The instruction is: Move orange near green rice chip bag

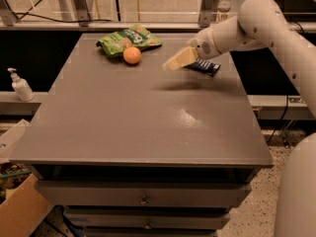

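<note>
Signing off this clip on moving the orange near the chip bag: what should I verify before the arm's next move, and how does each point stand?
1. Small round matte-skinned orange rests on the flat grey tabletop: ok.
2. Orange lies right beside the crinkled bright-green rice chip bag, at its near edge: ok.
3. Orange touching the bag or just apart: cannot tell.
4. Pale gripper is apart from the orange, over the table to its right: ok.
5. Gap between the gripper and the small dark-blue wrapper behind it: cannot tell.
</note>
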Tool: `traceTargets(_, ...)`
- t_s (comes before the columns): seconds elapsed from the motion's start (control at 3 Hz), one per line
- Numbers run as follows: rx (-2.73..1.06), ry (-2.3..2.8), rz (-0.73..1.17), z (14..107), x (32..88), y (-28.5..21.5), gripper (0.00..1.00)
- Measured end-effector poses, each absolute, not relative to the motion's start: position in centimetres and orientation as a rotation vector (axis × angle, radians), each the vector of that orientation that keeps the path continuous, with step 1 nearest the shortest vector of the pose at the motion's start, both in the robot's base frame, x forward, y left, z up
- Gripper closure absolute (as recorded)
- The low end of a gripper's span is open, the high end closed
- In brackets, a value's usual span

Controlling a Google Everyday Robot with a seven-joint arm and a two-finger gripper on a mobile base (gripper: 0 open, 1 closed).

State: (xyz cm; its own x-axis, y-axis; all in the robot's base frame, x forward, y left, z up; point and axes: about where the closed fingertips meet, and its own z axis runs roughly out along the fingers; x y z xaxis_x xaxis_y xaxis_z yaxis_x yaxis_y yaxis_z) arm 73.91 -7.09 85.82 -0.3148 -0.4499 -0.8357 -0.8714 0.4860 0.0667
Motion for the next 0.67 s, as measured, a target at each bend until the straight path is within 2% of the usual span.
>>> traceTargets(0.67, -1.009, 1.814, 0.806, 86.4, 71.3, -12.8, 0.0)
